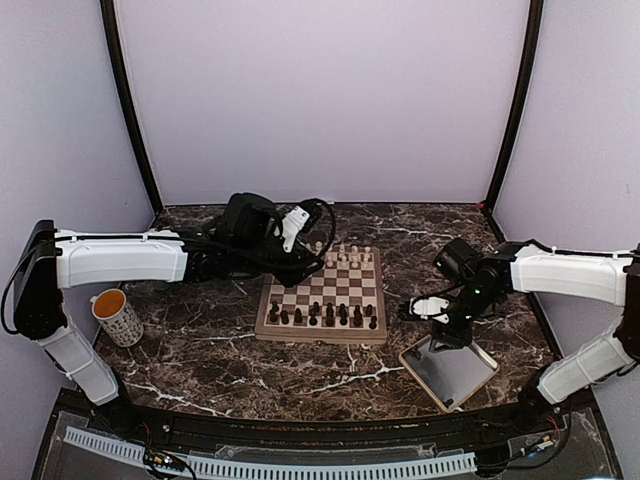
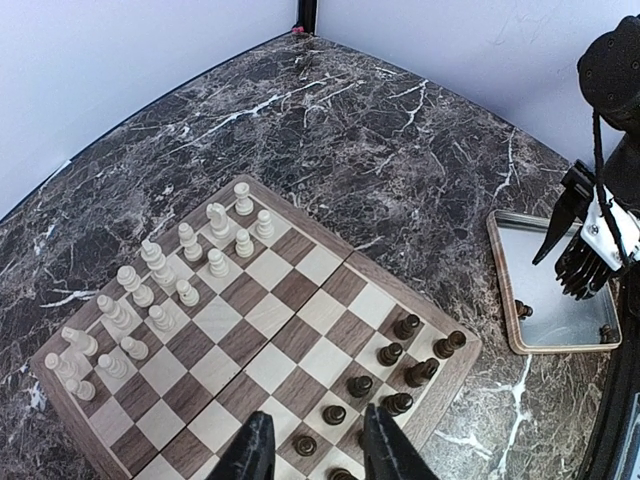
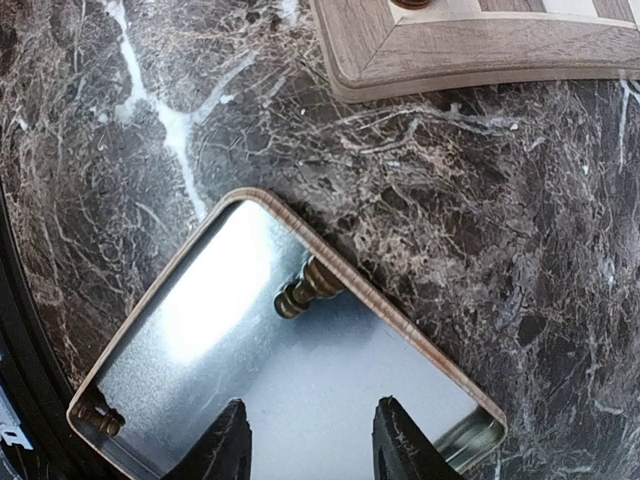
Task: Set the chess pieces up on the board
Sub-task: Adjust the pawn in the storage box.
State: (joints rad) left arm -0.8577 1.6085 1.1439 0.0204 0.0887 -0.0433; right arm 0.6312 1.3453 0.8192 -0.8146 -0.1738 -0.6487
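- Chess pieces (image 3: 310, 288) not yet on the board are down to two, both in the tray (image 3: 200, 330) at the near right: one lies in its near corner (image 3: 97, 418), the other lies on its side against the tray rim that faces the board
- That second piece is the one that matters: it sits just ahead of the right gripper (image 3: 312, 445), roughly in line with the gap, and its long axis runs slantwise, base against the rim
- Right gripper hovers over the tray floor with its fingers partly apart and nothing between them; this arm is much the nearer, so the pick looks to be its job, and the rim will probably crowd one finger
- Board (image 1: 318, 336) lies left of the tray at mid-table, dark pieces on its near rows
- Left gripper (image 2: 320, 455) hangs over the board, fingers at a narrow gap, no piece visibly gripped
- Pale chessmen (image 1: 345, 255) fill the far rows
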